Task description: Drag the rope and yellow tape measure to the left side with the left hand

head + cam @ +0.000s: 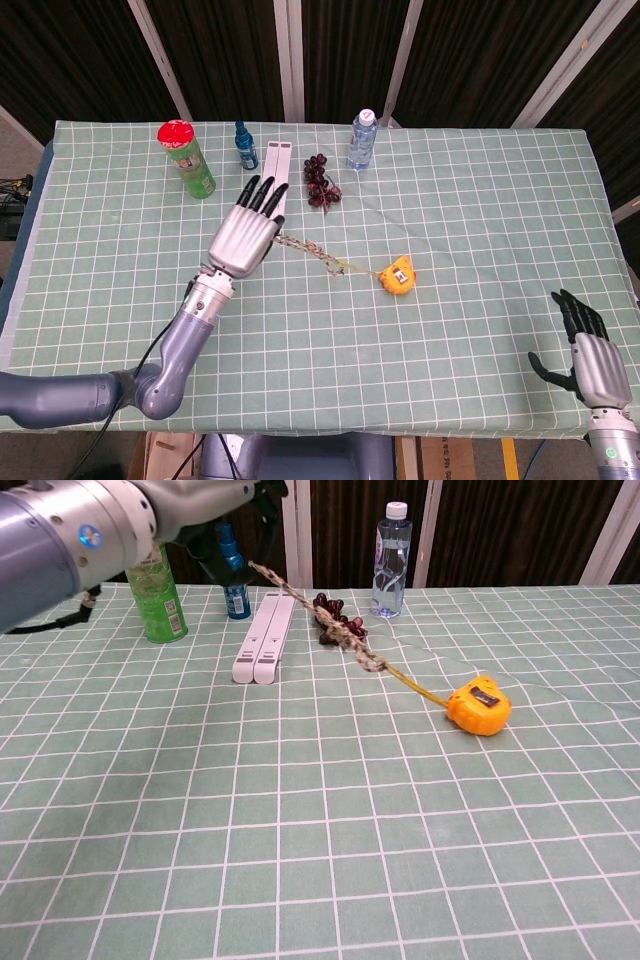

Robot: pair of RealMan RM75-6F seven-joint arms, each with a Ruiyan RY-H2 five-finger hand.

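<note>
My left hand (245, 232) is raised above the table and grips one end of a braided rope (304, 247). From it the rope (320, 615) runs taut, down and to the right, to a yellow tape measure (398, 276) lying on the green checked cloth. In the chest view the tape measure (478, 706) sits right of centre, and my left hand (215, 500) shows at the top left edge, partly cut off. My right hand (586, 350) hovers at the table's near right corner with its fingers spread and nothing in it.
Along the far edge stand a green can with a red lid (186, 158), a small blue bottle (245, 146) and a water bottle (362, 139). A white two-bar object (269, 190) and a dark red bunch of grapes (320, 182) lie close behind the rope.
</note>
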